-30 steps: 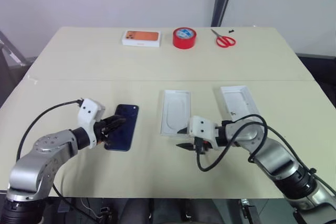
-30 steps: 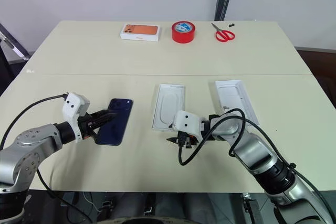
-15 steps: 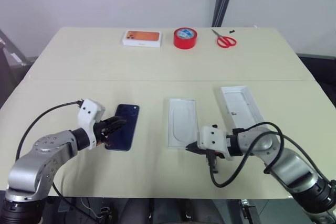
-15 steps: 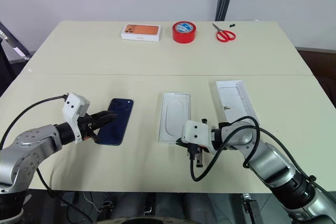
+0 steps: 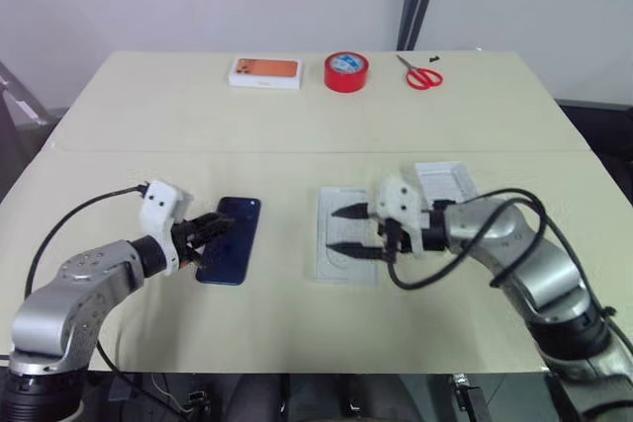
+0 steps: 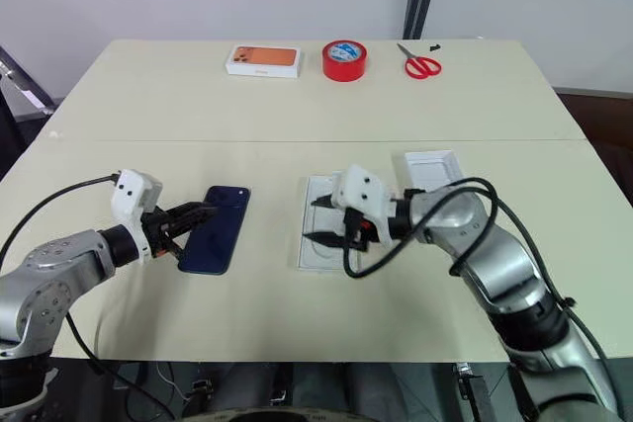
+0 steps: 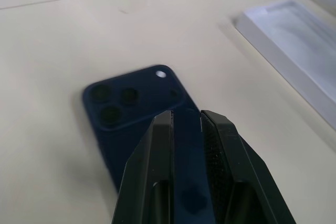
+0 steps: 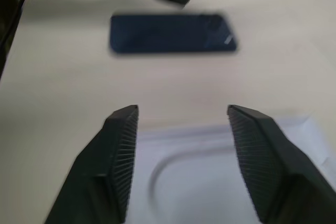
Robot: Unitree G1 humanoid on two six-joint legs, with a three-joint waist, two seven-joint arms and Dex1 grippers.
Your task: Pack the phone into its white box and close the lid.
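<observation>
Soft, even light fills the scene, bright without glare. Faint shadows sit under both arms. In the right wrist view the phone (image 8: 172, 33) is blurred and out of focus.

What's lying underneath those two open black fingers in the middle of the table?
Under the right gripper lies a shallow white box half with an oval recess, flat on the table. What is beneath the box half cannot be seen.

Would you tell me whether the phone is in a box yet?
Not yet: the phone lies flat on the table, camera side up, beside the box half.
</observation>
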